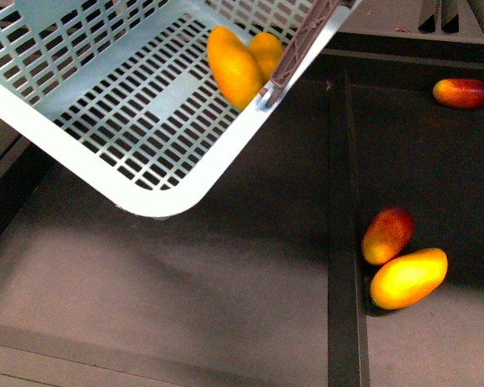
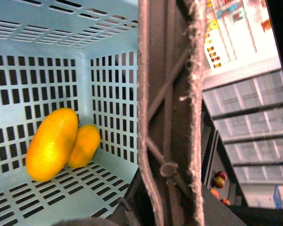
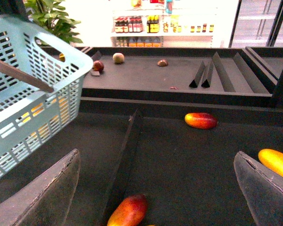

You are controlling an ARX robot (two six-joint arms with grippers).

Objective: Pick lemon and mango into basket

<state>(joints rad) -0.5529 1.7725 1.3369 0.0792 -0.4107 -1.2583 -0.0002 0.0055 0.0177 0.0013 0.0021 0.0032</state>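
Our right jaws (image 3: 155,188) stand wide apart with nothing between them, the two grey fingers (image 3: 42,193) framing the dark tabletop (image 3: 179,155) below. We cannot see our left jaws themselves: the left wrist view is filled by the basket's grey-brown handle (image 2: 170,117) running close past the camera, so we cannot tell whether they are closed on it.

The teal basket (image 1: 105,153) sits tilted, one rounded corner low over the tabletop. Inside it the mango (image 1: 234,68) and the lemon (image 1: 266,50) lie touching, gathered against the wall beside the handle; from the left wrist the mango (image 2: 52,143) is the larger, with the lemon (image 2: 85,146) tucked behind it on the slotted floor.

Beyond a raised divider (image 1: 343,242), in the neighbouring compartment, a red-blushed mango (image 1: 387,235) and a yellow mango (image 1: 409,278) lie just beside each other, near the divider. Another red-blushed mango (image 1: 463,93) lies well apart from them, farther back. A few small fruits (image 3: 118,58) rest on a farther shelf.
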